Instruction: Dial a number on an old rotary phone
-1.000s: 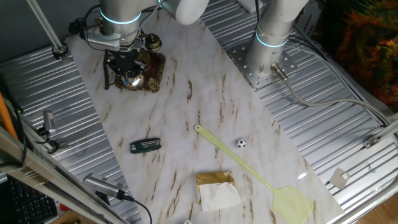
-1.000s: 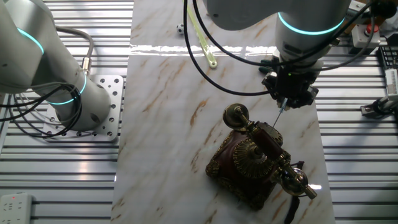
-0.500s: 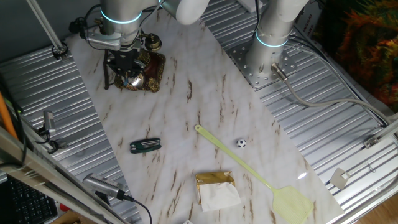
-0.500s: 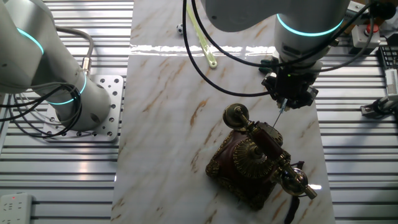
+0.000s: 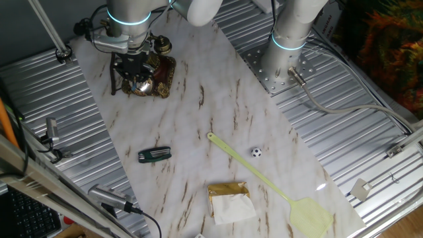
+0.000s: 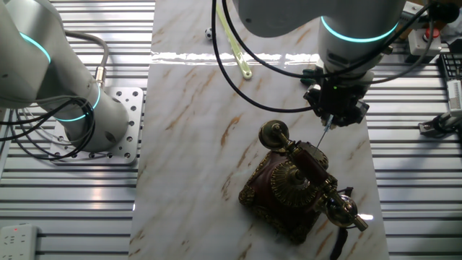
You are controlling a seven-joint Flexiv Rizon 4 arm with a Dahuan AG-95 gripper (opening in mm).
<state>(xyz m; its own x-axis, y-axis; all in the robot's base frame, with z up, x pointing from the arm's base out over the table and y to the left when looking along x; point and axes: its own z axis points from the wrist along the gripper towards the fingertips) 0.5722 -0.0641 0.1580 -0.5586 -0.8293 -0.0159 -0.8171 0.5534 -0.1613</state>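
Hovering just above the old rotary phone (image 6: 299, 189), the gripper (image 6: 333, 114) points a thin pin-like tip down toward the handset; its jaws are nearly closed. The phone sits at the far corner of the marble-patterned table (image 5: 218, 106), its handset lying across the cradle. Well apart from it lie a dark folding tool (image 5: 154, 155), a yellow-green fly swatter (image 5: 264, 182), a small ball (image 5: 256, 152) and a gold-wrapped packet (image 5: 230, 201).

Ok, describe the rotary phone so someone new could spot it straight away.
Start at the marble-patterned table and go to the corner under the arm's gripper. The rotary phone sits there: a dark brown and brass ornate base with a round dial and cradled handset, the only ornate item.
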